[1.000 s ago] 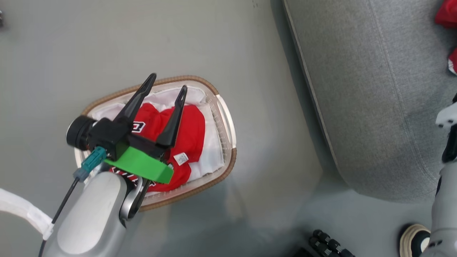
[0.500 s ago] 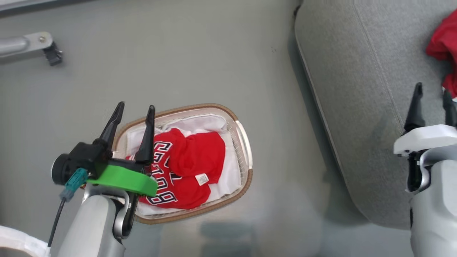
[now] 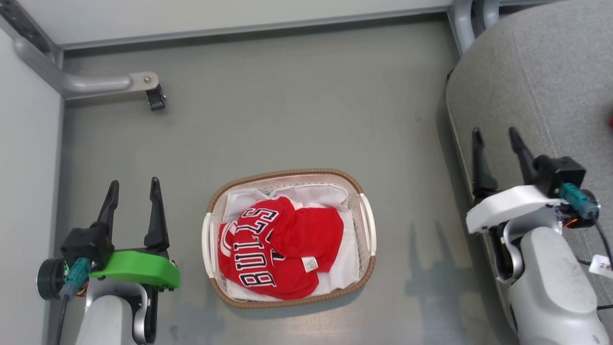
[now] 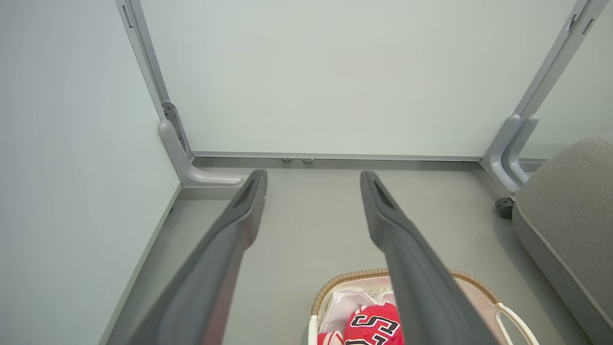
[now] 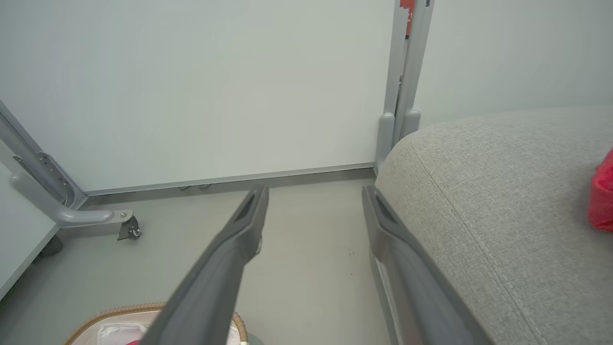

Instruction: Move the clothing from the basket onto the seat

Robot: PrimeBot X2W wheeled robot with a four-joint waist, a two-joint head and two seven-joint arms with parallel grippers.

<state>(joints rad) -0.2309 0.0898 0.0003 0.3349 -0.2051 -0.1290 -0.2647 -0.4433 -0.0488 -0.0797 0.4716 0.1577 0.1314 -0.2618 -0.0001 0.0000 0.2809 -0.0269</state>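
The grey seat (image 3: 550,72) takes the upper right, with a bit of red cloth (image 5: 604,196) on it at the far right edge. Lower centre, the basket (image 3: 368,225) stands on the floor (image 3: 287,120), its white liner (image 3: 345,261) cradling the red clothing (image 3: 287,249), BULLS lettering up. The left gripper (image 3: 134,183), lower left, and the right gripper (image 3: 494,130), by the seat's edge, both gape wide and empty.

Item 1: "BULLS", in black capitals edged white, was read on the red jersey (image 3: 268,254), the word being turned sideways in the head view. In the left wrist view only the "S" and part of a neighbouring letter were seen.
Item 2: a small white sewn-in label (image 3: 310,264) on the same garment was printed, but too finely to be read.
Item 3: a white paper tag (image 3: 602,266) by the right arm's cable was marked, possibly with a "2".
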